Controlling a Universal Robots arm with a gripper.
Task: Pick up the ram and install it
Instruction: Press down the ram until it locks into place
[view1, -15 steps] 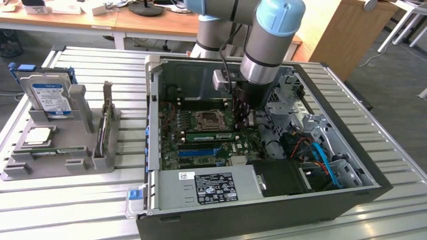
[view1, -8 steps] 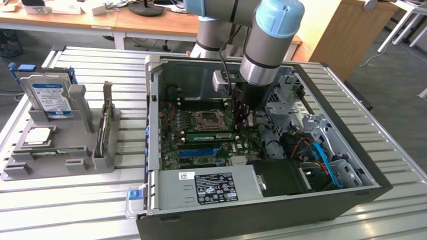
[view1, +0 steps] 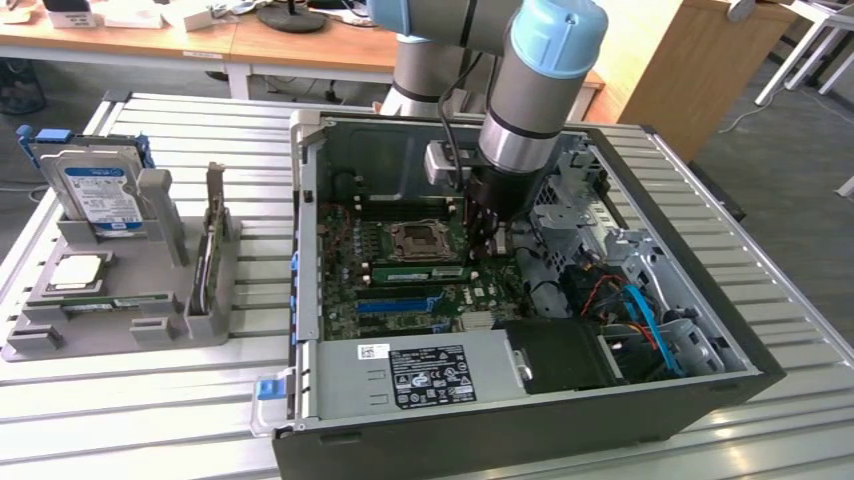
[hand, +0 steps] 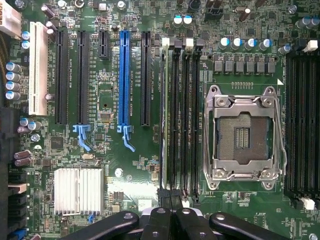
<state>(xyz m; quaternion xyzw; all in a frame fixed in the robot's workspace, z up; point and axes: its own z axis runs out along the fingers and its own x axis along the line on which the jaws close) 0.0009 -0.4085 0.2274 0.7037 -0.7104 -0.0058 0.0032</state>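
Closed fingers (hand: 170, 220) over seated ram (hand: 165, 115)

We see the PC case (view1: 534, 400) open on top, so there's room to go down to the board (hand: 130, 165). The arm (view1: 534, 90) fills the middle. Walls close in all round. The black power box (view1: 567, 355) and cables (view1: 641, 310) block the exterior view's right. On the board, the metal chip socket (hand: 242, 132) and silver fins (hand: 78, 190) stick up; slots betw. them lie low.

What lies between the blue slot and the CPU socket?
Wrist view: between the blue slot and the CPU socket, one black slot, then a bank of memory slots.
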